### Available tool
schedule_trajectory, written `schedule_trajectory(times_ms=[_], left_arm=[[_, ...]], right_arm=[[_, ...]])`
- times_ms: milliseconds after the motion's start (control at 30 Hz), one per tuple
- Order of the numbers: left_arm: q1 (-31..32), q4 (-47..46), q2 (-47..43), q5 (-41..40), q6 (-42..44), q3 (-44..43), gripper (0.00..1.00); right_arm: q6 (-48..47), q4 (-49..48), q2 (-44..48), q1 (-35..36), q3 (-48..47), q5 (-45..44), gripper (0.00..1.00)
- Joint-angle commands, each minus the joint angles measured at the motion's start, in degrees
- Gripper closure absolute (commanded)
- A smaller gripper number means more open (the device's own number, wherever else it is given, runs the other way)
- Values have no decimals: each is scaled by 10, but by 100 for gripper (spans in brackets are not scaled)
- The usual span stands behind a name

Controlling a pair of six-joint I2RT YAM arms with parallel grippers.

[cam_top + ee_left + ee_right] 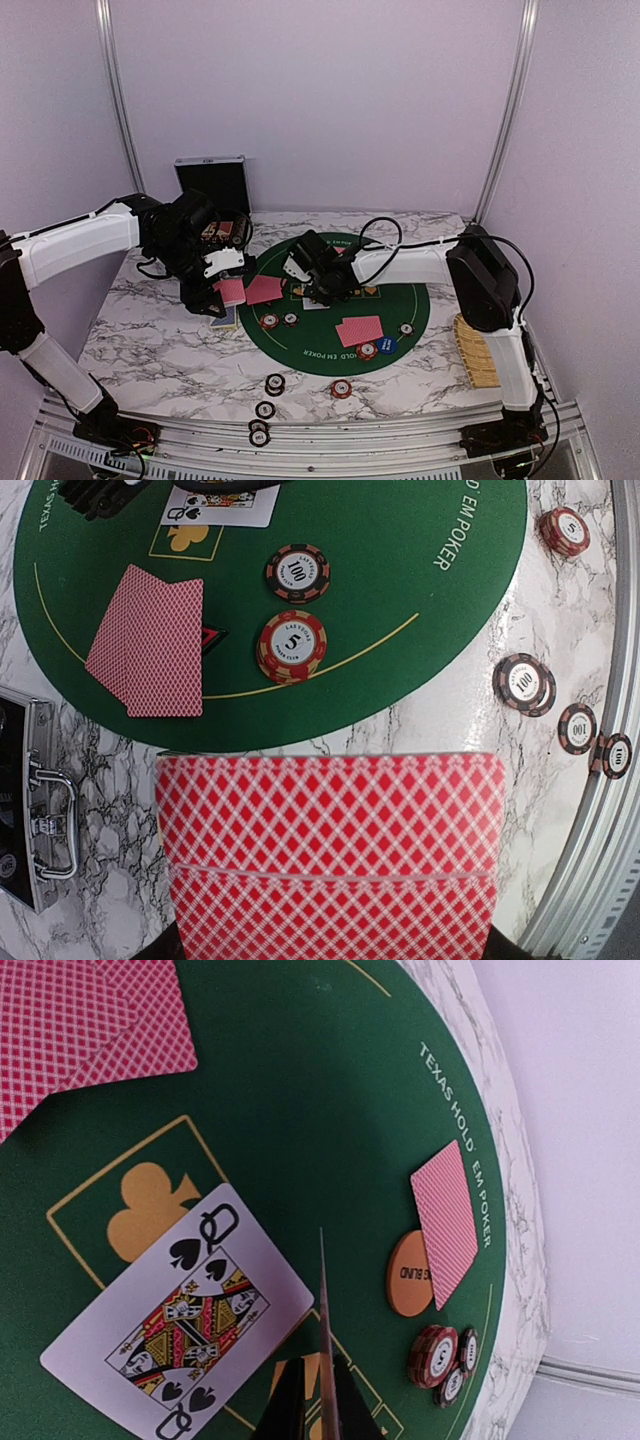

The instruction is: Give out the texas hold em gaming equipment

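Observation:
My left gripper [225, 292] is shut on a stack of red-backed playing cards [330, 850], held over the marble just off the green poker mat [400, 300]; the cards hide its fingers in the left wrist view. My right gripper [320, 1365] hovers over the mat's middle, shut on a single card [324, 1300] seen edge-on. Beside it lies a face-up queen of spades [180, 1310]. Face-down pairs [150, 640] [360, 330], an orange blind disc [408, 1275], a blue disc [387, 345], a red-black marker [212, 636] and chips [291, 645] lie on the mat.
The black metal-edged case [212, 183] stands open at the back left, its handle side [35, 800] close to my left gripper. A woven bamboo tray [480, 350] lies at the right edge. Several loose chips [275, 384] [342, 388] sit on the marble near the front rail.

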State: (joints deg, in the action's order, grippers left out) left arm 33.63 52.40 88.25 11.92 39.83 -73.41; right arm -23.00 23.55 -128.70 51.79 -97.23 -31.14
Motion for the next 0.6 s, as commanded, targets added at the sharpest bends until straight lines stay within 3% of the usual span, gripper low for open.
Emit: schedule_trajectory(times_ms=[0, 133, 300, 567], left_arm=[[-1, 9, -12, 5, 2, -6, 100], [-1, 9, -9, 6, 1, -9, 100], [-1, 8, -9, 8, 0, -11, 100], [-1, 9, -8, 10, -1, -12, 100]], right_arm=[[5, 9, -4, 10, 3, 30, 81], [16, 17, 9, 12, 11, 49, 63], [33, 24, 34, 13, 25, 80, 47], [75, 20, 90, 11, 55, 126, 29]])
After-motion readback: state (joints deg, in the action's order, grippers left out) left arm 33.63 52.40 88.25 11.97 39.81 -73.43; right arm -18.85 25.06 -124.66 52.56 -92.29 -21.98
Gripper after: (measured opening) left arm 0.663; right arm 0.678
